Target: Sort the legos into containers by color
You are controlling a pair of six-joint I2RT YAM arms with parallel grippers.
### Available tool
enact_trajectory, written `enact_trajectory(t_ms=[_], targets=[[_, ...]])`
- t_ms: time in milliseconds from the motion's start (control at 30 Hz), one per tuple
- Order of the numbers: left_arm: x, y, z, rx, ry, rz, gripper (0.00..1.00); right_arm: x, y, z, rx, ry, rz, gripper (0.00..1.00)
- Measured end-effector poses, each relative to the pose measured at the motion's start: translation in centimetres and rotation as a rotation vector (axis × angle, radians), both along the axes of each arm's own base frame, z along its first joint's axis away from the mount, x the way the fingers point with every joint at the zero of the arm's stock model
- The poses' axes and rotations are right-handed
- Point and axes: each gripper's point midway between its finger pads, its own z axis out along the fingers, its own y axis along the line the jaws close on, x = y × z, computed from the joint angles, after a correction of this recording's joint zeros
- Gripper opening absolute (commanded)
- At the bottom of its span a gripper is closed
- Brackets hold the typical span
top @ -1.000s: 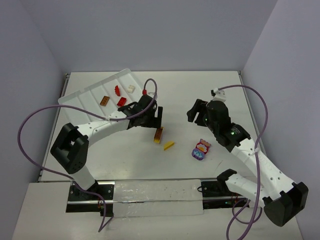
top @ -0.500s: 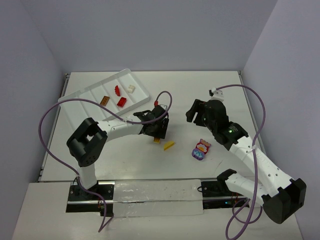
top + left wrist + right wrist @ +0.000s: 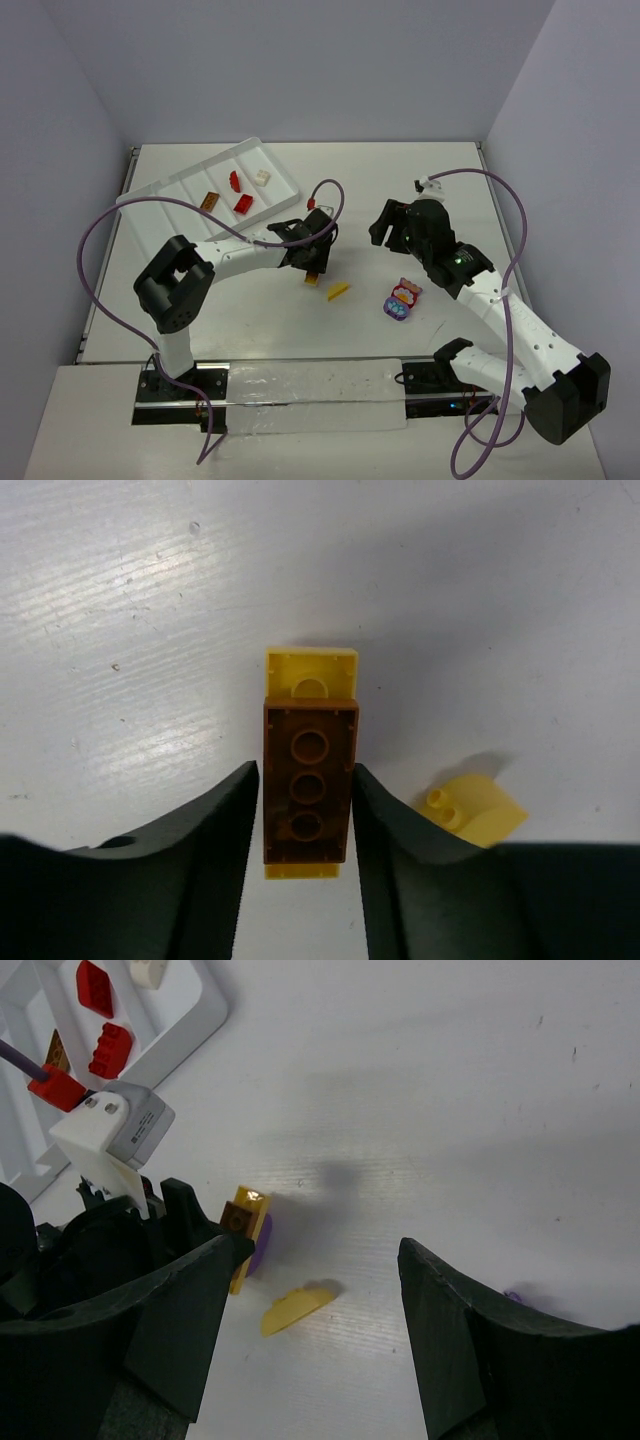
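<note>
Legos (image 3: 243,203): the top view gives you the whole layout. Four sit in the tray (image 3: 150,197) at the far-left corner of the table (image 3: 400,170). Two red ones share a compartment, with a brown lego (image 3: 209,201) and a white lego (image 3: 261,178) in the compartments either side. Mid-table, the left claw (image 3: 318,262) is low over a brown brick (image 3: 315,275). A yellow wedge (image 3: 338,291) lies just beside it, and a purple and pink cluster (image 3: 402,300) sits further right. The right claw (image 3: 383,224) hangs well apart from all three. You can't judge either claw's opening from up here. The tray's left end reaches the table's left edge, and walls (image 3: 300,70) close in left, far and right.

Left wrist view: the brown brick is stacked on a yellow brick (image 3: 311,670) that pokes out at the far end. The left fingers (image 3: 215,850) are closing in on its two long sides, not yet gripping, with the stack flat on the table. The wedge is near the right-hand finger, not touching.

Right wrist view: the claw is spread wide, with nothing between the right fingers (image 3: 480,1360). You get the tray corner top left, and bare tabletop from the stack across to the frame's right side.
</note>
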Motion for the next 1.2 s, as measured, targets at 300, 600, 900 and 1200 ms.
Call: enact_trajectory(t_ms=[300, 600, 900, 1200], targets=[[0.1, 0.0, 0.2, -0.006, -0.003, 0.009, 0.00, -0.2, 0.5, -0.2, 0.009, 0.012, 0.025, 0.74], [1.4, 1.4, 7.6, -0.401, 0.011, 0.067, 0.00, -0.6, 3.9, -1.0, 0.076, 0.049, 0.199, 0.74], [0.6, 0.5, 14.7, -0.869, 0.079, -0.038, 0.00, -3.3, 7.3, -1.1, 0.226, -0.007, 0.431, 0.74], [-2.0, -0.9, 18.8, -1.094, 0.154, -0.239, 0.00, -4.0, 9.6, 4.4, 0.408, -0.161, 0.638, 0.71]])
